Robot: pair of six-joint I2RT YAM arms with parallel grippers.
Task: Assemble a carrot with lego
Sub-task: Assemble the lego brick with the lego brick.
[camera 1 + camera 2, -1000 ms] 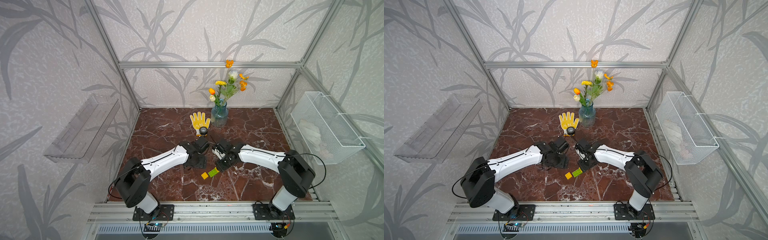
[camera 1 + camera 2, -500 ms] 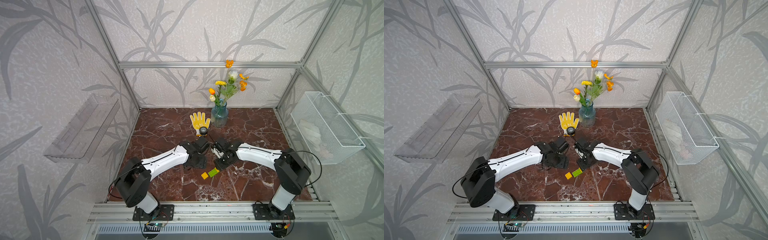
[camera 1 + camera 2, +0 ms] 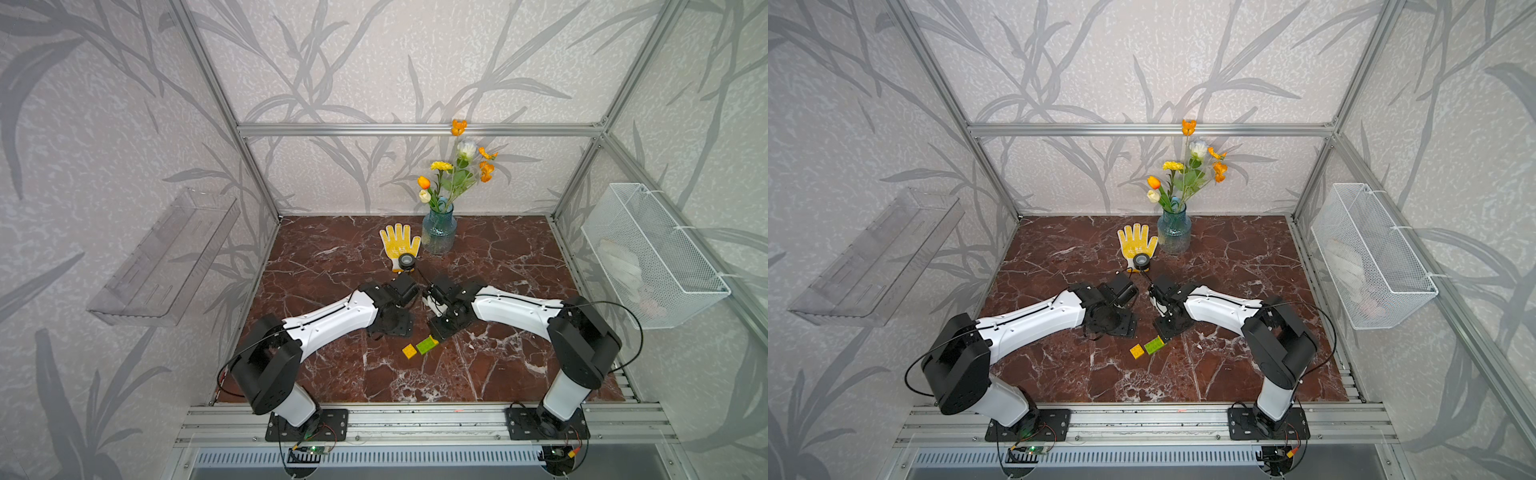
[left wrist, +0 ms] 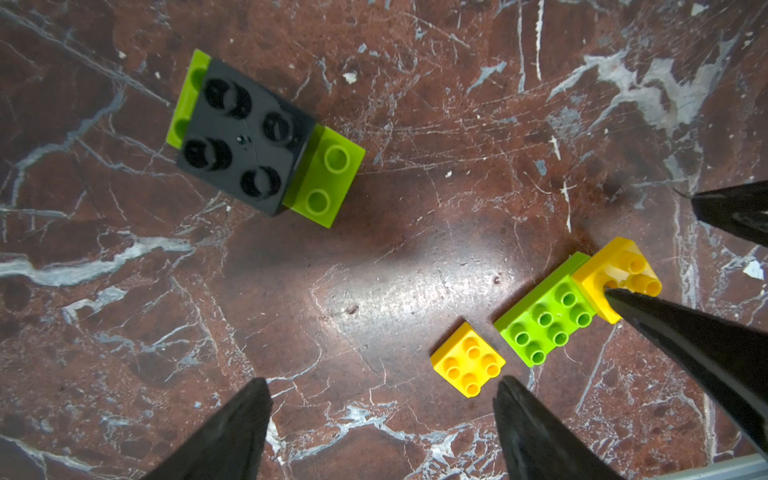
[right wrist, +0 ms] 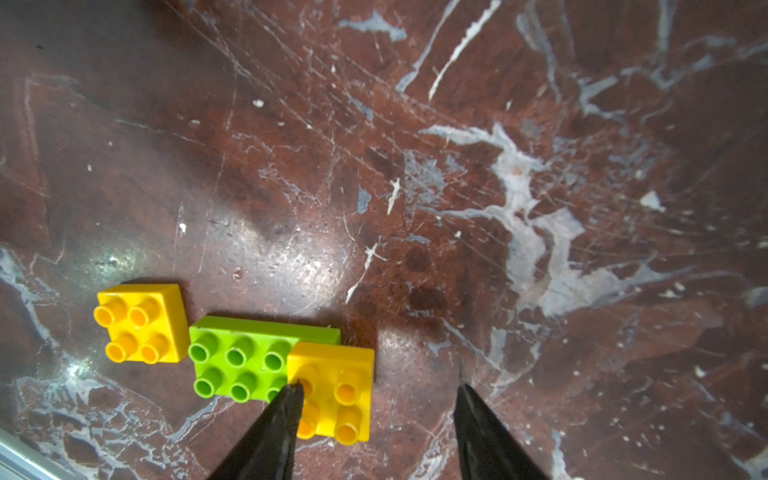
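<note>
The lego for the carrot lies in three groups on the marble floor. A black square [image 4: 245, 137] sits on a long lime-green brick [image 4: 328, 178]; the top views do not show this pair. A loose yellow square [image 5: 141, 324] [image 3: 409, 351] lies beside a second lime-green brick [image 5: 239, 359] [image 3: 426, 345], which carries another yellow square [image 5: 336, 386] on one end. My right gripper [image 5: 378, 382] [image 3: 441, 330] is open, one fingertip [image 5: 291, 395] touching that yellow square's top. My left gripper [image 4: 382, 382] [image 3: 397, 324] hangs open over bare floor between the groups.
A yellow glove [image 3: 400, 243] with a black tape roll [image 3: 406, 261] on it lies at the back. A blue vase of flowers [image 3: 438, 230] stands beside it. A wire basket [image 3: 648, 257] hangs on the right wall, a clear shelf [image 3: 162, 262] on the left.
My right arm has shifted slightly to the left over the green and yellow bricks. The left arm and the bricks have stayed where they were.
</note>
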